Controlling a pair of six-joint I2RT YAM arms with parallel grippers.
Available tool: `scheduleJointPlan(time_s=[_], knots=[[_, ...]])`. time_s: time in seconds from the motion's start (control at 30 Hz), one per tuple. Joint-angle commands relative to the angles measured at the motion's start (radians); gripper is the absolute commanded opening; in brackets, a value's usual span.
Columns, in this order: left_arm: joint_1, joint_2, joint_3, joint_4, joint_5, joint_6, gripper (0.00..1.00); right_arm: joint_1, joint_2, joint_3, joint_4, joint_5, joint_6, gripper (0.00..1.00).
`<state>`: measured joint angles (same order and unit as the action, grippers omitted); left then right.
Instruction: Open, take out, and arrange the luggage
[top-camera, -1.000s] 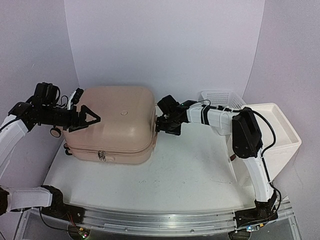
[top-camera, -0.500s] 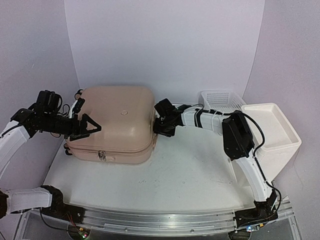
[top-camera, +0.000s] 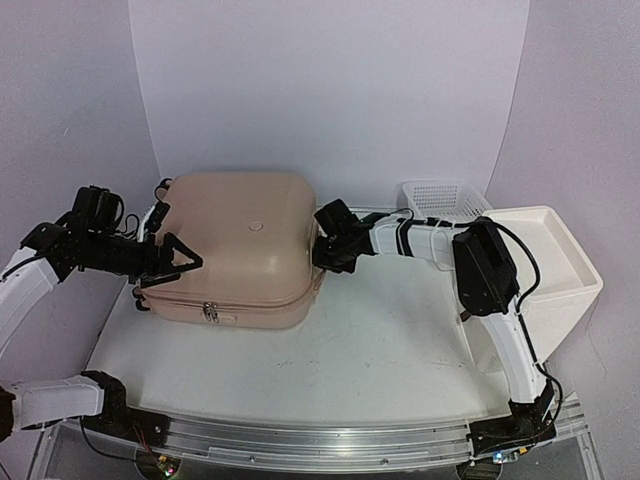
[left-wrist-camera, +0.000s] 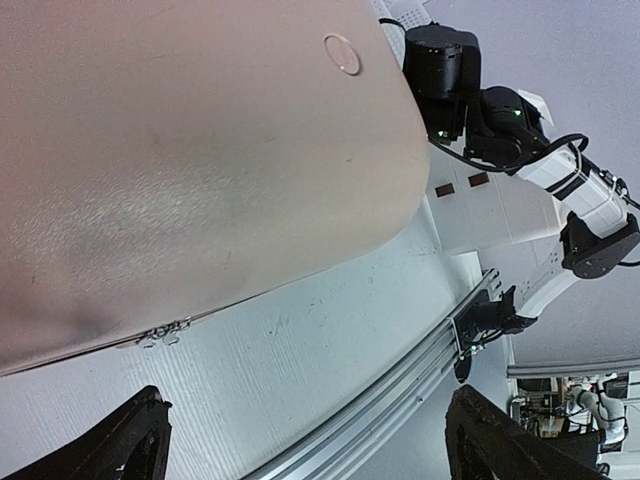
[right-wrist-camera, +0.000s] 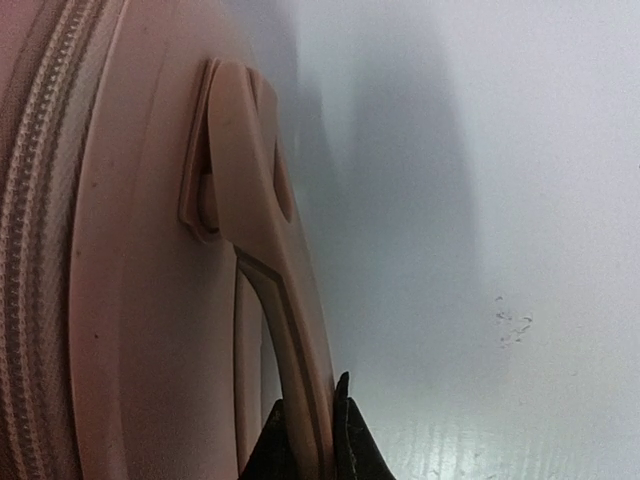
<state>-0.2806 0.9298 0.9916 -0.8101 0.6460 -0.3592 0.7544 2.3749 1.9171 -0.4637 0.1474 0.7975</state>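
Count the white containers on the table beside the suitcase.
2: a mesh basket at the back right, and a larger bin just in front of it at the right edge. More could be hidden behind the suitcase.

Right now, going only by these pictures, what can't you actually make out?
- Inside of the luggage: its closed shell hides it in every view.
- Mesh basket contents: top view, its own walls and the right arm cover the lower part.
- Right gripper: right wrist view, the bottom edge cuts off all but the fingertips pinching the handle.
- Left gripper: left wrist view, the bottom edge cuts its open fingers short.
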Motion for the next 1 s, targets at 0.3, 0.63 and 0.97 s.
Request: scheduleJointPlan(time_s=[0.3,0.63,0.97], knots=[[-0.089,0.022,-0.095,0.115,-0.011,-0.070,0.93,-0.263,-0.146,-0.151,-0.130,0.100,-0.093,0.00],[-0.158,0.079,-0.067,0.196,-0.099,-0.097,0.93,-0.273,-0.264,-0.135,-0.253,0.093,-0.274,0.37],[-0.158,0.168,0.011,0.198,-0.122,-0.053,0.97,-0.248,-0.600,-0.363,-0.429,0.104,-0.352,0.81]])
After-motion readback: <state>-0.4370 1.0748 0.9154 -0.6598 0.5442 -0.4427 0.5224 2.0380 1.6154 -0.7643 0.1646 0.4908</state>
